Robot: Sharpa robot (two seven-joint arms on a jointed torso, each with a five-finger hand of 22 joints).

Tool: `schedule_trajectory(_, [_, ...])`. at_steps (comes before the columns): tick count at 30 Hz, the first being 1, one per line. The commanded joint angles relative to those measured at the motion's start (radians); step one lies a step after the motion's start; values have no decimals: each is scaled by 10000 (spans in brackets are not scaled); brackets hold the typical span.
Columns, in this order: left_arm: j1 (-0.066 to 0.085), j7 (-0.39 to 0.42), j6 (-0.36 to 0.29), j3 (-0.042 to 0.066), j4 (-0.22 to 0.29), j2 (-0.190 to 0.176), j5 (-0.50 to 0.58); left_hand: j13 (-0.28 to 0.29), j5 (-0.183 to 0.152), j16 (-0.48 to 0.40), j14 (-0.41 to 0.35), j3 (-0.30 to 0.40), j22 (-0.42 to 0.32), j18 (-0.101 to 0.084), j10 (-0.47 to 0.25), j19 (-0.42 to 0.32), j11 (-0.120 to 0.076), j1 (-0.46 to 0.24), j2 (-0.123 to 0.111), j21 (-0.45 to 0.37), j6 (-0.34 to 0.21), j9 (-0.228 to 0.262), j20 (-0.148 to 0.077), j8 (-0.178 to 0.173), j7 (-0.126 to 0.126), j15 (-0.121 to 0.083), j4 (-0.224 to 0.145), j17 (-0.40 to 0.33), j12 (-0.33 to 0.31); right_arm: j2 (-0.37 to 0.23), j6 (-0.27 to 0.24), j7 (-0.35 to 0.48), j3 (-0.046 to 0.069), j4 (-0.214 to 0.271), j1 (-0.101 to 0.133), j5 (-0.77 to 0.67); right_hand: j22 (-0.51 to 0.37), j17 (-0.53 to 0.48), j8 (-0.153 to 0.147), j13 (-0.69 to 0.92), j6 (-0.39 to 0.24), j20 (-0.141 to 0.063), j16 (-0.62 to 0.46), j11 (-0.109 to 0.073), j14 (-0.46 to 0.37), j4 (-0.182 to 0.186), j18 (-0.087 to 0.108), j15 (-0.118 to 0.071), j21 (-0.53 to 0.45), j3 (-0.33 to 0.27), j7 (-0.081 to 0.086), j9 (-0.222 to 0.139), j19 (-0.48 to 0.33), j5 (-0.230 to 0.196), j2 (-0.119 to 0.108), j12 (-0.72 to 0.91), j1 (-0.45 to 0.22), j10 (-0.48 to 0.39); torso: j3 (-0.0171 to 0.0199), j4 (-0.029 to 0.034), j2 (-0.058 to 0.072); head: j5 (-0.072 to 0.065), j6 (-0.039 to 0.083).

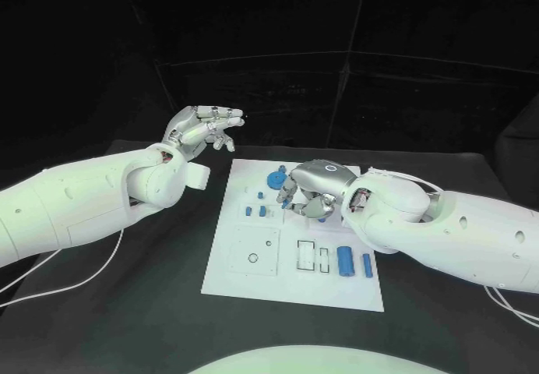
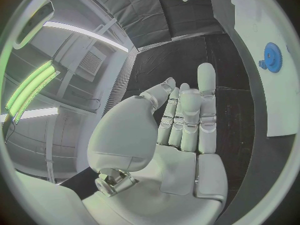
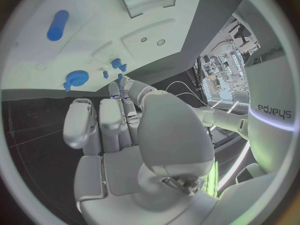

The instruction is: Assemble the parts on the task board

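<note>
A black matte surface [image 1: 135,312] stands before a dark curtained backdrop of black panels [image 1: 371,86]. Overhead, long bright ceiling light strips [image 2: 81,32] run beside a grey slatted ceiling vent [image 2: 92,62]; a green-lit window band [image 2: 28,87] glows nearby.

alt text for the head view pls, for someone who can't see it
The robot's right hand is lowered over the middle of a white task board on a black table, fingers curled by small blue parts. Its left hand is raised beyond the board's far left corner, holding nothing. Two blue cylinders lie near the board's right edge.
</note>
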Motion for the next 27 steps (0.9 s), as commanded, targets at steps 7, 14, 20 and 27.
schedule_trajectory(7, [25, 35, 142, 11, 2, 112, 57, -7, 51, -46, -94, -12, -15, 131, -71, -51, -1, 36, -35, -67, -62, -11, 6, 4, 2, -7, -48, -23, 69, 533, 373, 313, -362, -253, -225, -351, -33, -24, -34, -16, 69, 15, 5, 1, 220, 2, -193, -64, 35, 82, 21, 6, 24, 10, 6, -54, -157, 79, 1, -24, 10, 344, -252])
schedule_trajectory(14, [33, 20, 172, 12, 24, 138, 57, -3, 33, -46, -101, -49, -29, 129, -89, -51, 8, -6, -46, -85, -77, -9, 17, 15, 9, 5, -26, -34, 93, 698, 517, 349, -441, -359, -381, -450, -42, -41, -39, -17, 61, 18, 2, 7, 213, 5, -191, -60, 33, 89, 27, 4, 13, 20, 6, -66, -200, 72, 2, -27, 4, 310, -387])
schedule_trajectory(20, [37, 21, 179, 12, 36, 158, 57, -3, 31, -51, -109, -54, -33, 130, -100, -52, 7, 2, -53, -91, -86, -9, 19, 17, 8, 7, -35, -50, 98, 814, 544, 407, -465, -488, -488, -535, -57, -58, -42, -17, 56, 20, -1, 11, 207, 9, -187, -56, 28, 89, 30, 4, -1, 21, 2, -77, -244, 66, 15, -11, 6, 303, -424])
schedule_trajectory(27, [38, 23, 175, 12, 31, 168, 57, -4, 29, -54, -113, -61, -37, 131, -113, -52, 10, 2, -60, -96, -94, -9, 20, 17, 11, 8, -38, -57, 101, 876, 614, 451, -470, -532, -525, -548, -64, -62, -43, -17, 53, 22, 1, 12, 204, 12, -185, -54, 26, 86, 31, 3, -8, 21, -3, -82, -269, 63, 18, -18, 14, 345, -459])
